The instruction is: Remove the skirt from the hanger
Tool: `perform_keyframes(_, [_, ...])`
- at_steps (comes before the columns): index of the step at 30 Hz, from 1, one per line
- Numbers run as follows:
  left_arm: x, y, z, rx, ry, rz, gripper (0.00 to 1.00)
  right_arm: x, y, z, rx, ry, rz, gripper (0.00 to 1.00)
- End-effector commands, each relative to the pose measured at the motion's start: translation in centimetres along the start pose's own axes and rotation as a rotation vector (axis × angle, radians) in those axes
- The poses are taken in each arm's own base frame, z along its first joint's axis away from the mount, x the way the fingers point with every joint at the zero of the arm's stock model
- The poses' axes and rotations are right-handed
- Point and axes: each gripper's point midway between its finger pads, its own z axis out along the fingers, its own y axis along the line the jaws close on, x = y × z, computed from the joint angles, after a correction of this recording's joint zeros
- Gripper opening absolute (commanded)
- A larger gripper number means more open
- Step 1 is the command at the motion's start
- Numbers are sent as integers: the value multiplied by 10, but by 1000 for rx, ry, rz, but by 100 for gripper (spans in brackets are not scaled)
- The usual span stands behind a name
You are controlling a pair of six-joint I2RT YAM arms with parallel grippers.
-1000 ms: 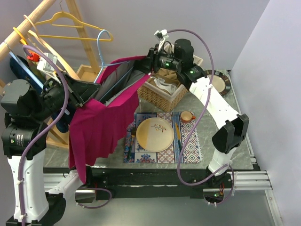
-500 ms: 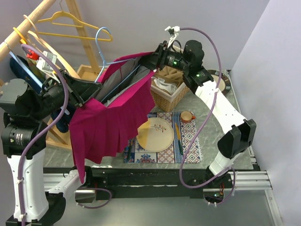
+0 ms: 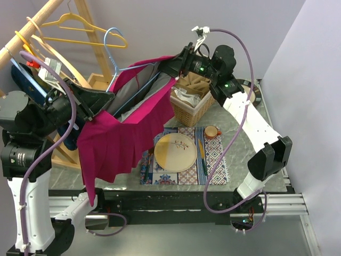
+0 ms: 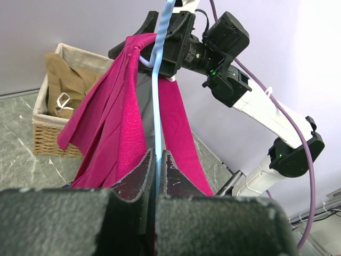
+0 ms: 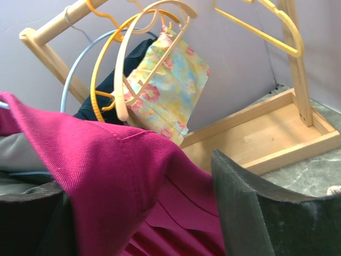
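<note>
The magenta skirt (image 3: 122, 138) hangs on a light blue hanger (image 3: 109, 56), stretched between my two grippers above the table's left side. My left gripper (image 3: 104, 101) is shut on the hanger's wire (image 4: 156, 106), which passes between its fingertips (image 4: 155, 160). The skirt (image 4: 117, 122) drapes on both sides of the wire. My right gripper (image 3: 171, 66) is open around the far end of the waistband, above the basket. In the right wrist view the waistband (image 5: 117, 181) fills the gap of this gripper (image 5: 141, 224). One finger is on the lining side and one is outside.
A wicker basket (image 3: 189, 106) with cloth stands under the right gripper. A plate (image 3: 176, 152), cutlery and a small cup (image 3: 212, 132) lie on a patterned mat (image 3: 216, 168). A wooden rack (image 3: 32, 24) at back left carries a yellow hanger (image 3: 80, 24) and other clothes (image 5: 165, 80).
My right gripper has moved right and slightly up with the waistband, pulling the skirt's top edge wider along the hanger. The left gripper and the hanger have risen a little.
</note>
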Motion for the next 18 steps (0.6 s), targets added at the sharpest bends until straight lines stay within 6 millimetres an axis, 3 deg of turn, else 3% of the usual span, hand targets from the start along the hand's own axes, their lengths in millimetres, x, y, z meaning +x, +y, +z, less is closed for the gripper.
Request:
perform_keyframes(1, [-37, -15, -6, 11, -145, 121, 1, -29, 30, -17, -75, -48, -72, 59])
perform_keyframes(2, [-36, -13, -6, 5, -138, 119, 1, -28, 32, -18, -80, -41, -77, 41])
perform_keyframes(4, [-34, -13, -5, 14, -128, 124, 1, -26, 35, -19, -98, -44, -85, 38])
perform_keyframes(9, [-31, -20, -3, 68, -125, 114, 1, -12, 51, -21, -240, 16, -97, 48])
perform_keyframes(12, [-31, -21, -4, 68, -126, 125, 1, -6, 50, -23, -258, 40, -86, 53])
perform_keyframes(15, [-31, -15, -3, 42, -123, 130, 1, -10, 53, -30, -267, 30, -67, 73])
perform_keyframes(18, [-30, -7, 0, 9, -119, 124, 1, -22, 57, -36, -271, -1, -28, 77])
